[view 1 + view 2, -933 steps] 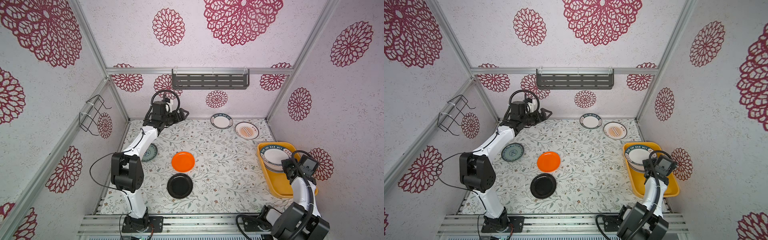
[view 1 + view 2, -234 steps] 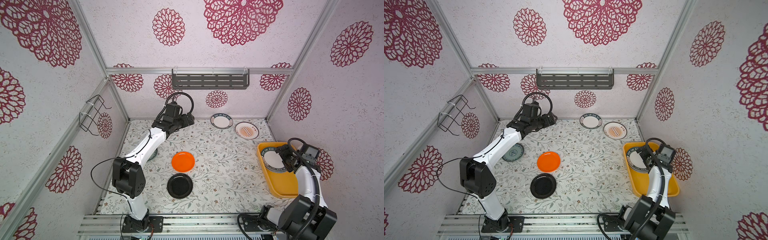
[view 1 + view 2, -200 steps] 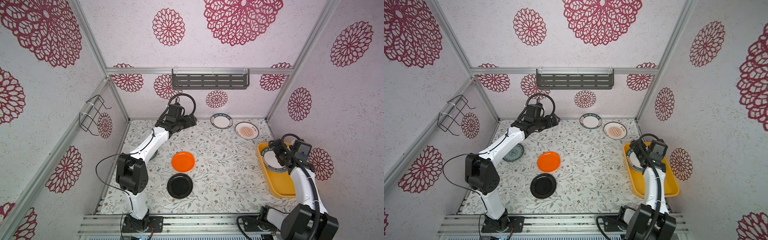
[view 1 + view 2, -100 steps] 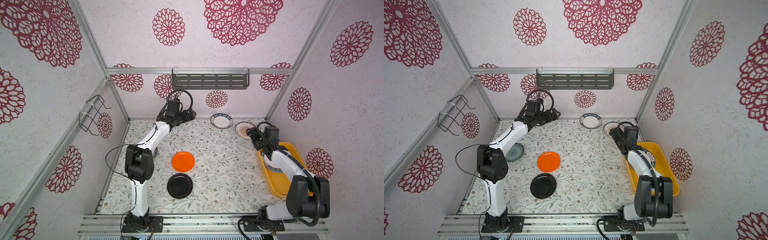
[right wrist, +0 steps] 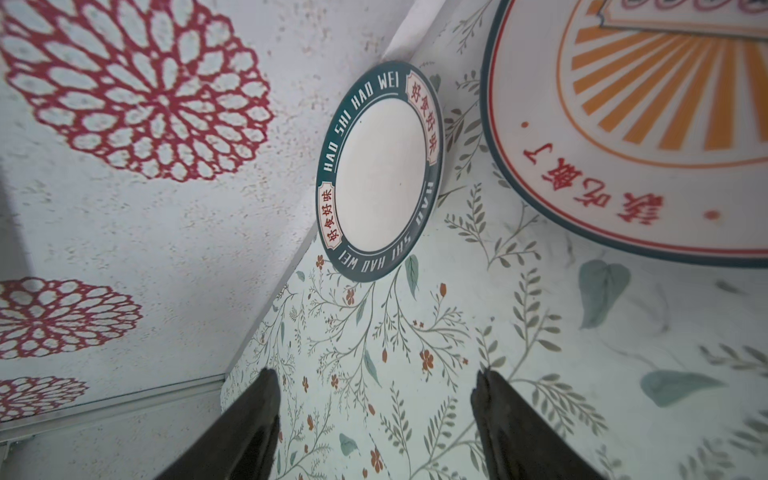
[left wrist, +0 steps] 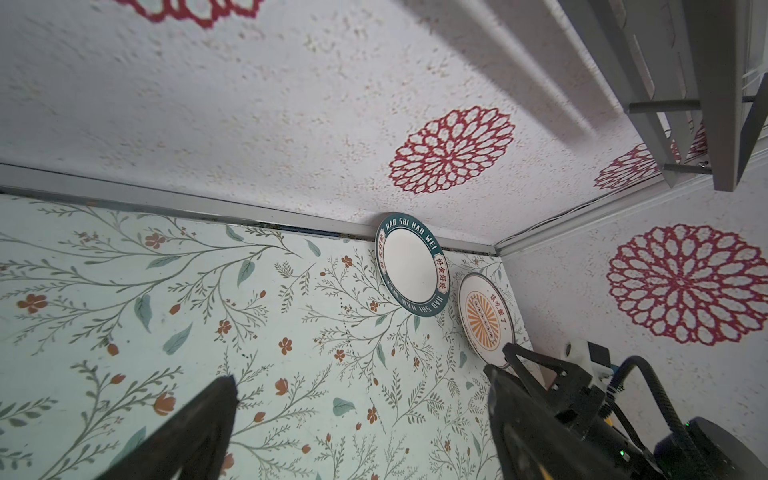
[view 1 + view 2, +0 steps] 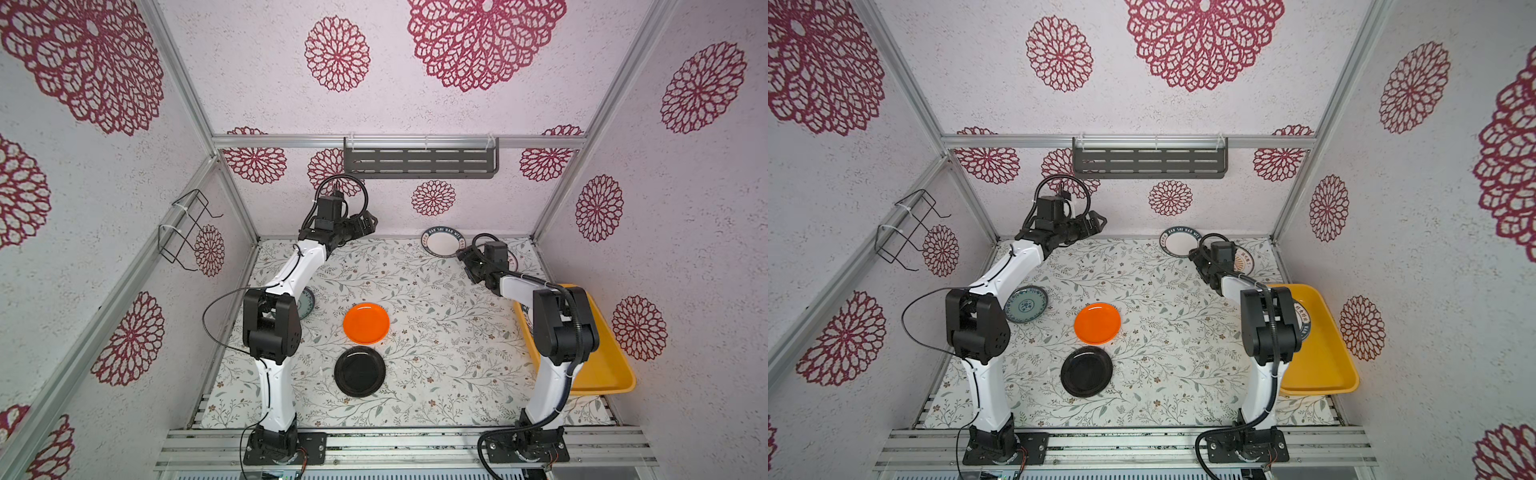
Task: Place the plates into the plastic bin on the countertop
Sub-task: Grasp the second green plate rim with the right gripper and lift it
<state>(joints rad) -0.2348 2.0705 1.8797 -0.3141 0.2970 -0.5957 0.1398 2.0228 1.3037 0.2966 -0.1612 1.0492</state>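
Right hand [image 5: 376, 374], moved from plastic bin [image 7: 602, 365], hovers beside sunburst plate [image 5: 648, 124].

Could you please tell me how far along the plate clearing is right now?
Done: at least one teal-rimmed plate lies in the yellow bin. In hand: nothing; the right gripper is open near the sunburst plate, the left gripper open too. Left on the countertop: sunburst plate, HAO SHI HAO WEI plate, orange plate, black plate, blue-floral plate.
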